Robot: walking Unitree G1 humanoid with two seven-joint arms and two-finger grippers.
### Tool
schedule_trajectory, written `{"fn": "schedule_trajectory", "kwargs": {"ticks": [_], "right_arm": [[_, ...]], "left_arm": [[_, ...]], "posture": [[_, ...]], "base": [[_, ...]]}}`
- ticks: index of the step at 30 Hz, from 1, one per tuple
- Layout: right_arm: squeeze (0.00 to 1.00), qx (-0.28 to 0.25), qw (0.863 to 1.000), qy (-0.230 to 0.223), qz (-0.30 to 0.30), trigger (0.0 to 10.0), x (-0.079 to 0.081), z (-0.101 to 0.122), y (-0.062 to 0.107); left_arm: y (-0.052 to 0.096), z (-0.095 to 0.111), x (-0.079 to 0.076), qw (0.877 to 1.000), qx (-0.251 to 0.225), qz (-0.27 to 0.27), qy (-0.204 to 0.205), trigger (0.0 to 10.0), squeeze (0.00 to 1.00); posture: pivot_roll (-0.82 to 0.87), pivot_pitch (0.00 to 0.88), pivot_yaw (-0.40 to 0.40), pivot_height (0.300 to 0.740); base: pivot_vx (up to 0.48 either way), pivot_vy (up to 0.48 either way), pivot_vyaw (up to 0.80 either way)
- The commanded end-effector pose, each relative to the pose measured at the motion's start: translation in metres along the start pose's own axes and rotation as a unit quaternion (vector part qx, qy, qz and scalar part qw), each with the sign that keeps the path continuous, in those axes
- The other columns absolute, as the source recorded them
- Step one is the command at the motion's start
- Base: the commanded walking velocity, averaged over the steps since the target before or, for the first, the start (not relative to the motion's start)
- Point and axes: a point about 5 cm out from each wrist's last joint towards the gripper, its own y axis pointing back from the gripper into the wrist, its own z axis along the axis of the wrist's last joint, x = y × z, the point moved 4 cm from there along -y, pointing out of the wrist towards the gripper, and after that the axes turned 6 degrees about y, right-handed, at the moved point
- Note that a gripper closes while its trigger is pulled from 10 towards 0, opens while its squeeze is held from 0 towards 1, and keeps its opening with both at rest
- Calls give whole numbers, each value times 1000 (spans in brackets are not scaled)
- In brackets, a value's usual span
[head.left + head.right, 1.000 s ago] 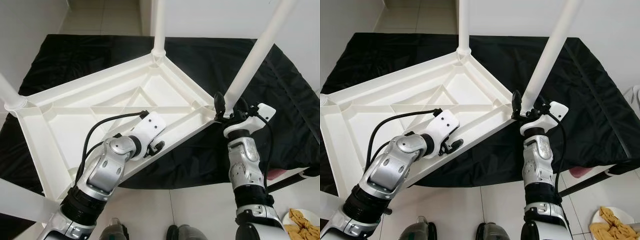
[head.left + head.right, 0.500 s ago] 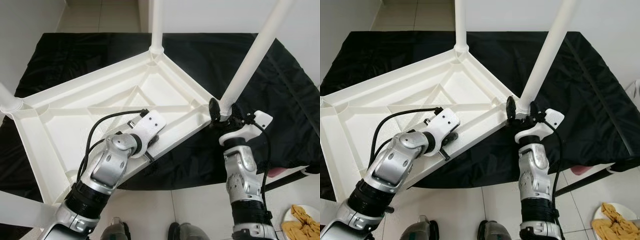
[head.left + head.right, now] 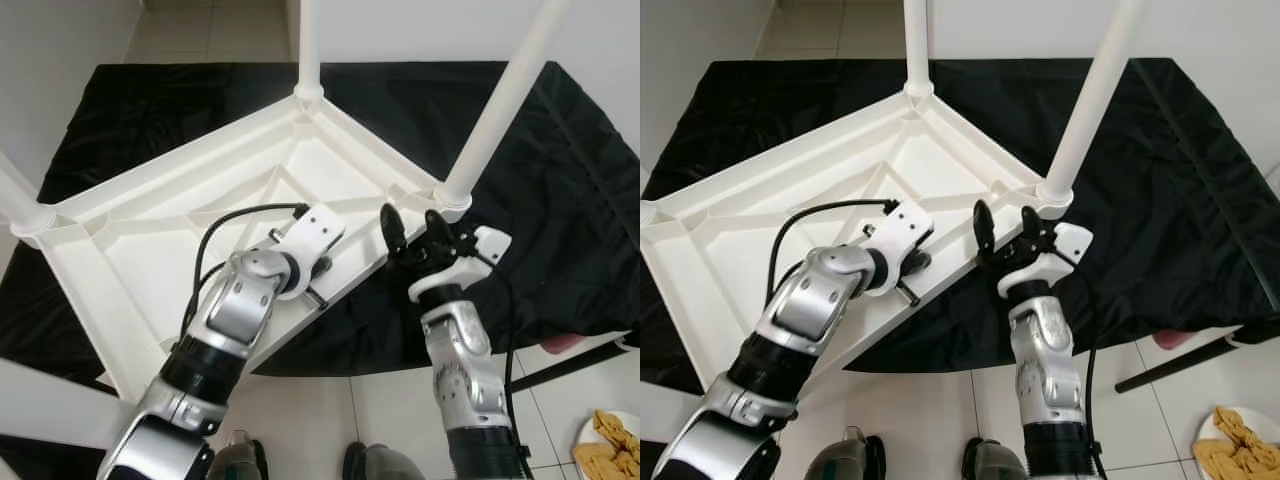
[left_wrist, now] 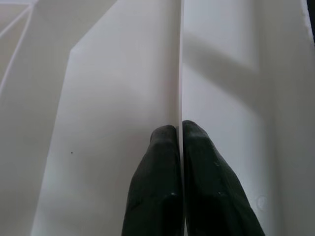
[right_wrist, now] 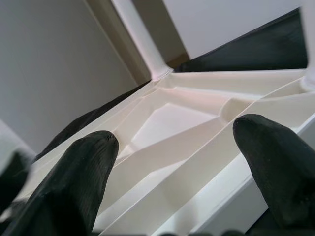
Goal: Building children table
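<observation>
Head pair looking steeply down from above; wrist cameras sighting close along own fingers (image 4: 162,196), all sharing the upturned white table (image 3: 150,240).

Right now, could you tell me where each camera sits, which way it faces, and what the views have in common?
Left eye and right eye views: on the head, looking down at the upturned white table on a black cloth; both arms show.
Left wrist view: along the left claw, its fingers pinched on a table rib.
Right wrist view: between the open fingers of the right claw, toward the table's underside and a leg.
All views share the table.
</observation>
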Motion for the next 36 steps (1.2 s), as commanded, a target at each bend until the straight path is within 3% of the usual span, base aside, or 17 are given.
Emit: {"fn": "schedule_trajectory", "kwargs": {"ticks": [1,6,11,12,17,18,19,21,22,23,24,25,26,27,28,29,36], "right_arm": [[0,7,1000,-3,8,10000,7,-2,2],[0,-1,1000,-6,14,10000,12,2,3],[0,-28,998,3,-51,10000,-5,12,7],[0,-30,996,9,-80,10000,-13,14,10],[0,-24,996,10,-83,10000,-14,12,13],[0,-19,996,9,-81,10000,-13,10,14],[0,-16,997,9,-79,10000,-11,10,14],[0,-14,997,8,-77,10000,-10,9,14],[0,-12,997,7,-74,10000,-8,9,14],[0,-12,997,7,-74,10000,-8,9,14],[0,-11,997,7,-73,10000,-6,8,14],[0,-11,997,6,-72,10000,-5,8,14],[0,-10,997,6,-72,10000,-5,8,14],[0,-10,997,6,-72,10000,-5,8,14],[0,-9,997,7,-71,10000,-4,7,14],[0,-8,997,7,-71,10000,-4,7,14],[0,-5,998,9,-70,10000,-3,6,13]], "left_arm": [[-2,5,26,991,-21,130,0,0,0],[-10,10,29,991,-22,133,-4,0,0],[-15,13,41,989,-21,149,5,0,0],[-16,15,51,986,-21,165,11,0,0],[-14,19,71,980,-26,196,27,0,0],[-12,22,81,976,-30,213,34,0,0],[-11,24,88,973,-33,223,38,941,0],[-8,26,95,970,-35,235,43,941,0],[-5,27,103,967,-39,248,45,0,0],[-5,27,103,967,-39,248,45,0,0],[-2,27,110,963,-39,262,46,1020,0],[0,27,115,961,-39,271,46,1020,0],[2,26,119,958,-40,279,51,2980,0],[2,26,119,958,-40,279,51,2980,0],[5,25,126,953,-42,292,63,2353,0],[8,22,132,949,-40,305,68,10000,0],[12,21,140,941,-44,326,77,10000,0]], "posture": [[47,142,30,740],[42,147,38,740],[36,154,47,740],[34,155,49,740],[30,156,51,740],[29,157,50,740],[29,157,50,740],[29,158,50,740],[29,158,50,740],[29,158,50,740],[29,159,49,740],[30,158,49,740],[29,159,49,740],[29,159,49,740],[29,159,49,740],[30,158,47,740],[32,155,45,740]], "base": [[0,0,0],[0,0,0],[0,0,0],[0,0,0],[0,0,0],[0,0,0],[0,0,0],[0,0,0],[0,0,0],[0,0,0],[0,0,0],[0,0,0],[0,0,0],[0,0,0],[0,0,0],[0,0,0],[0,0,0]]}}
